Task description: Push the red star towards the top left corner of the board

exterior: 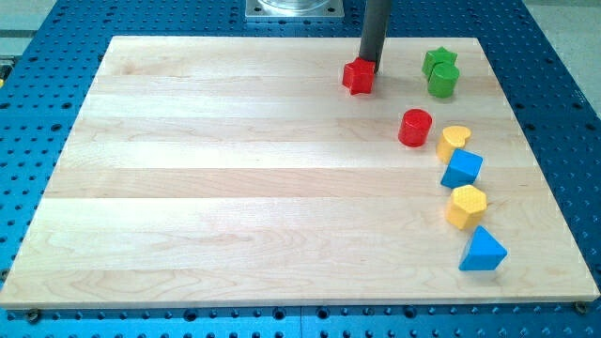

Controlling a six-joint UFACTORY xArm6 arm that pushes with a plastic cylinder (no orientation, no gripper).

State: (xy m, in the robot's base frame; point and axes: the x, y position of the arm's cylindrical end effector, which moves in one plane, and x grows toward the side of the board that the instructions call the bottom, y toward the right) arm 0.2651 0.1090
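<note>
My tip (367, 62) rests against the top right edge of the red star (358, 77), near the board's (235, 188) top edge, right of centre. I carry no claw, only a rod. To the view's right: green star (437, 60), green cylinder (443, 81), red cylinder (414, 128), yellow heart (454, 141), blue cube (462, 169), yellow hexagon (466, 207), blue triangle (483, 251).
</note>
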